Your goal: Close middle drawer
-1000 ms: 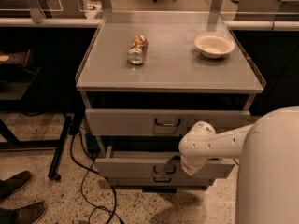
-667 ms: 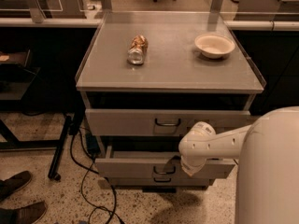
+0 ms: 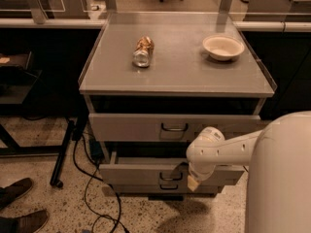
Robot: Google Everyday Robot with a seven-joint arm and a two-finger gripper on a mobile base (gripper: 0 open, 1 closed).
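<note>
The middle drawer (image 3: 141, 174) is a low grey front with a small dark loop handle (image 3: 170, 177), pulled out a little from the cabinet. Its inside shows only as a dark strip above the front. My white arm reaches in from the right. My gripper (image 3: 193, 182) hangs down in front of the drawer front, just right of the handle, touching or very close to the panel. The taller grey drawer (image 3: 146, 127) sits above it, and a narrower low drawer front (image 3: 136, 188) sits below.
On the grey cabinet top (image 3: 175, 76) lie a crushed can (image 3: 143, 51) and a white bowl (image 3: 223, 46). Black cables (image 3: 87, 188) trail on the speckled floor at left. A person's shoes (image 3: 19, 205) are at the bottom left. My white body (image 3: 282, 178) fills the right.
</note>
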